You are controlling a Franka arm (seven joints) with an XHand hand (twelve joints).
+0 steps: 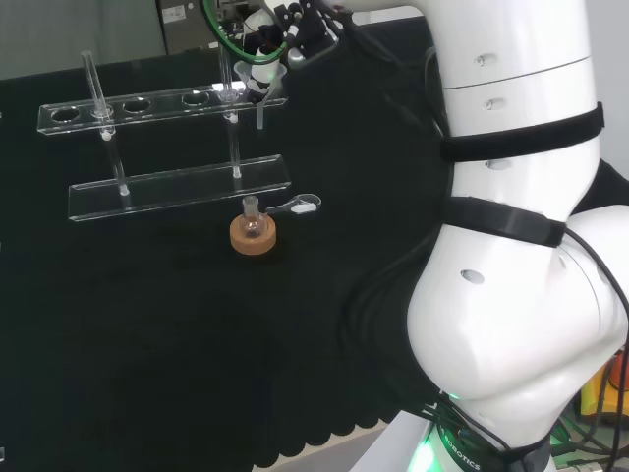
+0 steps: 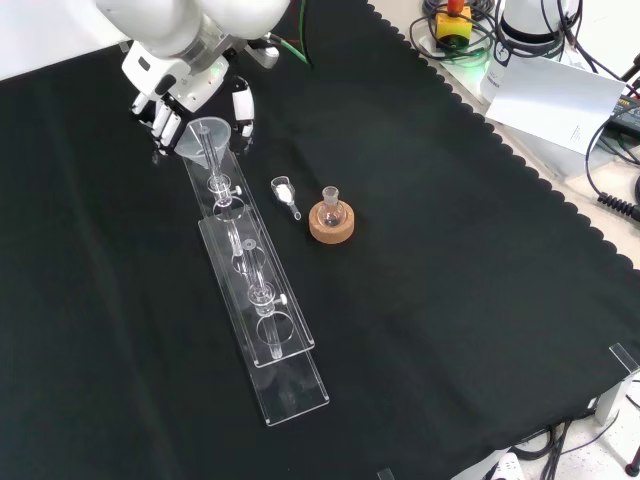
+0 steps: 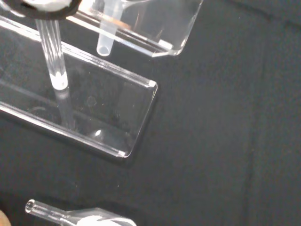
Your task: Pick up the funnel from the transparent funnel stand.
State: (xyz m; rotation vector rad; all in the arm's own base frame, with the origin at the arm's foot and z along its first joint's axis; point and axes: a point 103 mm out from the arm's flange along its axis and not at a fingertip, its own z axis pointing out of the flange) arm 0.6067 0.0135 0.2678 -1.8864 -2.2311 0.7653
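Observation:
A clear funnel [image 1: 263,72] [image 2: 205,133] sits in the end hole of the transparent two-shelf stand [image 1: 177,187] [image 2: 285,370], at the stand's right end in the head view and its far end in the front view. Its stem [image 3: 106,42] pokes down through the upper shelf above the lower shelf [image 3: 108,117]. The black and white hand [image 1: 295,29] [image 2: 180,85] hovers over that end. Its fingers [image 2: 165,125] hang on one side of the cone and its thumb [image 2: 243,112] on the other, fairly straight, with a small gap to the cone.
A small round flask on a cork ring [image 1: 254,234] [image 2: 331,220] stands just beside the stand. A clear scoop with white powder [image 1: 300,206] [image 2: 285,192] [image 3: 80,217] lies between them. A thin clear rod [image 1: 95,84] rises from the stand's other end.

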